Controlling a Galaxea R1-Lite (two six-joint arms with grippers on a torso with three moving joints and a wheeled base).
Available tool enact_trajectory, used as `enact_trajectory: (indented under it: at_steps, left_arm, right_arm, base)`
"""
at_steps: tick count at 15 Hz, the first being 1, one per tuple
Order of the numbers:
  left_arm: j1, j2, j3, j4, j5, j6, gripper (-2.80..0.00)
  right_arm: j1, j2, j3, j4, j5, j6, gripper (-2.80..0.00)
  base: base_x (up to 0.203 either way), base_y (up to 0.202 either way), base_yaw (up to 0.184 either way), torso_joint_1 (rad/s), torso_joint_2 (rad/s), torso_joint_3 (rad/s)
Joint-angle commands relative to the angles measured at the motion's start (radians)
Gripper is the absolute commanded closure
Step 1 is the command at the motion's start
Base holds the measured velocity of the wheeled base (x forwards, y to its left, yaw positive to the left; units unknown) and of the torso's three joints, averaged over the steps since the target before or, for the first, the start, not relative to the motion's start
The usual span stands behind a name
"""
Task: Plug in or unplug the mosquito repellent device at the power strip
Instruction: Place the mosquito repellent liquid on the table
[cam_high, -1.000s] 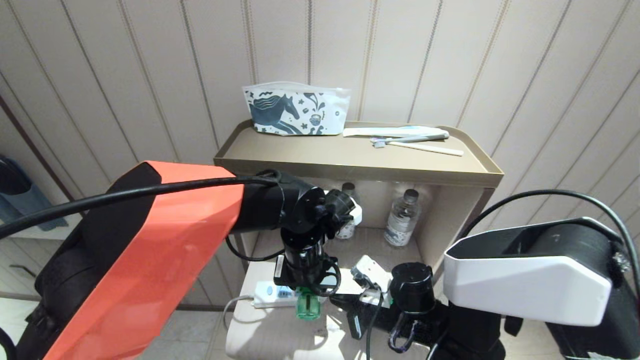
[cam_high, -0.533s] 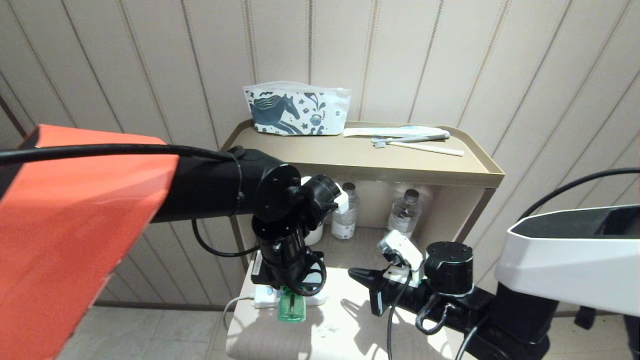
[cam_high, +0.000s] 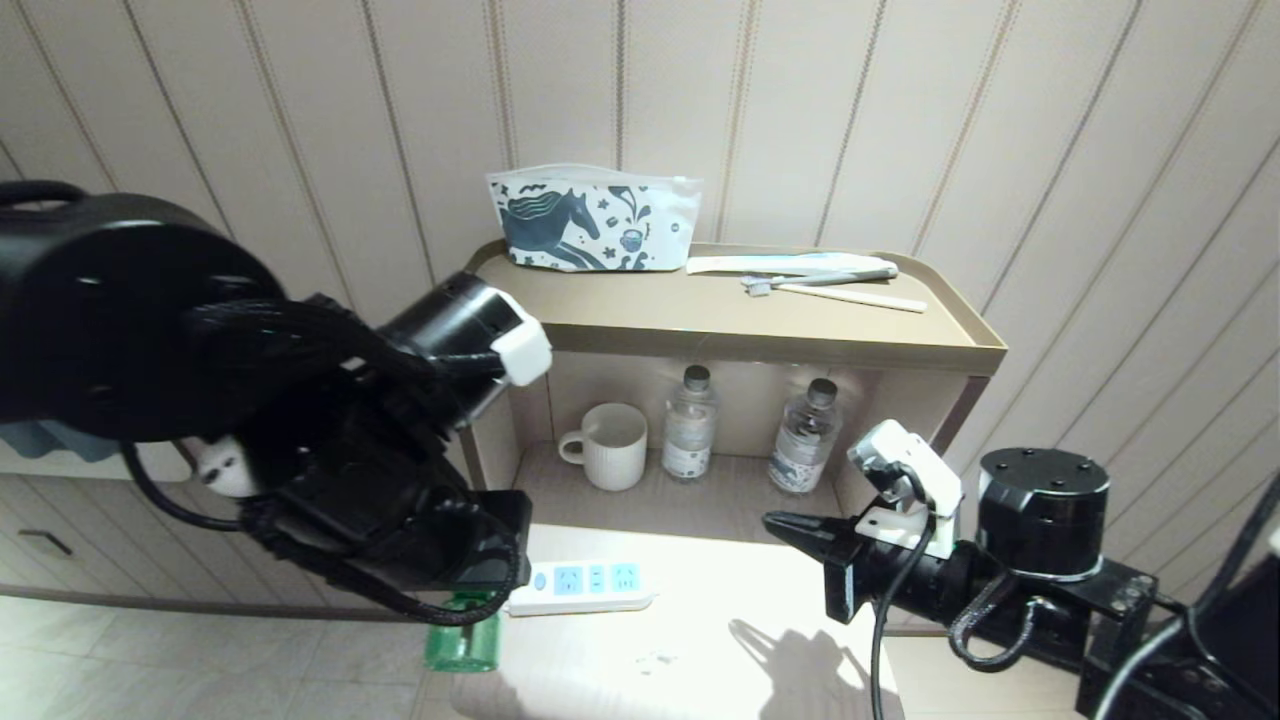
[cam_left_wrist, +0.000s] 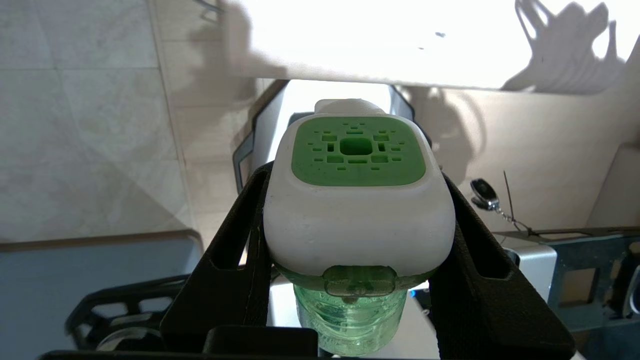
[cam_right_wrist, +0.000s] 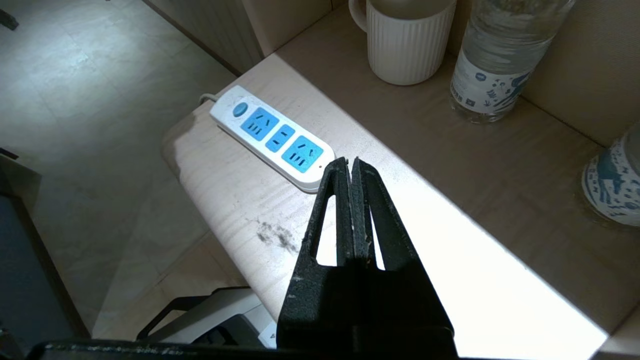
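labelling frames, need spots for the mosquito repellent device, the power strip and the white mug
mosquito repellent device (cam_left_wrist: 358, 155), left wrist view, on its green vented face
power strip (cam_right_wrist: 278, 138), right wrist view, on the middle blue socket
white mug (cam_high: 612, 446), head view, on its ribbed side

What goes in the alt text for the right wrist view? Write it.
The shut right claw hovers over a pale tabletop, its tips near one end of a white power strip whose blue sockets are all empty. Behind stand a ribbed white mug and two water bottles.
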Motion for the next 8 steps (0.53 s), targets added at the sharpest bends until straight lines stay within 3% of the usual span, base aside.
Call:
enact_trajectory:
  at_steps: [1,5,8]
  left_arm:
    - [0.036,-0.171,0.07,0.003,0.002,0.001,0.0]
    - [0.07,-0.305,0.161,0.001,0.004,0.009,0.0]
    - [0.1,-0.388,0.23,-0.027,0.004,0.017,0.0]
  right_arm:
    - [-0.013,-0.205,-0.021,0.149,-0.019,-0.001,0.0]
    - [-0.052,-0.547,-0.087,0.553,-0.177,-0.013,0.0]
    - [-0.131,-0.847,-0.107,0.813,-0.364,-0.049,0.0]
  base:
    - [0.0,0.0,0.0,0.0,0.0,0.0]
    - [0.0,0.0,0.0,0.0,0.0,0.0]
    - [0.0,0.0,0.0,0.0,0.0,0.0]
